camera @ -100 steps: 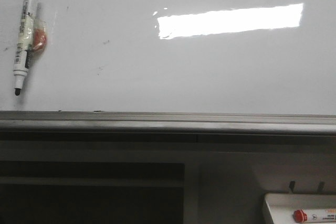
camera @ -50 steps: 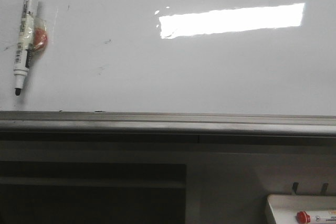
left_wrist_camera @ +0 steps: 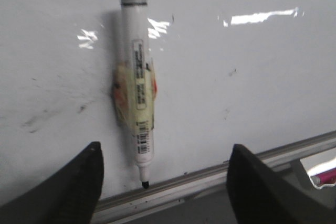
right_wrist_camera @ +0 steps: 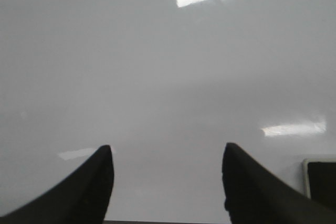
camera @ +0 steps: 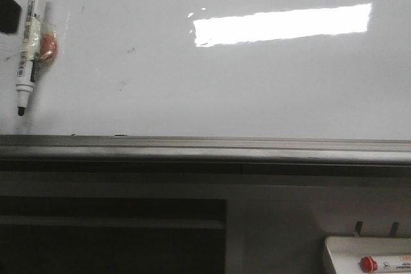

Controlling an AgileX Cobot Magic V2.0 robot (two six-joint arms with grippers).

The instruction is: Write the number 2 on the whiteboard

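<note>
The whiteboard [camera: 225,81] fills the upper front view, glossy white with a bright glare and faint smudges. No number 2 shows on it. A white black-tipped marker [camera: 31,43] hangs on the board at the far left, tip down, fixed by a yellowish-orange pad. A dark finger [camera: 8,11] of my left gripper pokes in at the left edge beside it. In the left wrist view my left gripper [left_wrist_camera: 165,147] is open, short of the marker [left_wrist_camera: 137,98], which shows between its fingers. My right gripper [right_wrist_camera: 168,147] is open and empty before a plain white surface [right_wrist_camera: 157,77].
A grey metal rail [camera: 205,145] runs along the board's lower edge, also in the left wrist view [left_wrist_camera: 210,174]. A small white tray [camera: 334,248] with a red-capped marker [camera: 385,263] sits at the lower right. Dark shelving lies below the rail.
A dark part of my left gripper has come into the front view at the left edge, next to the marker. The marker and board have not moved.
</note>
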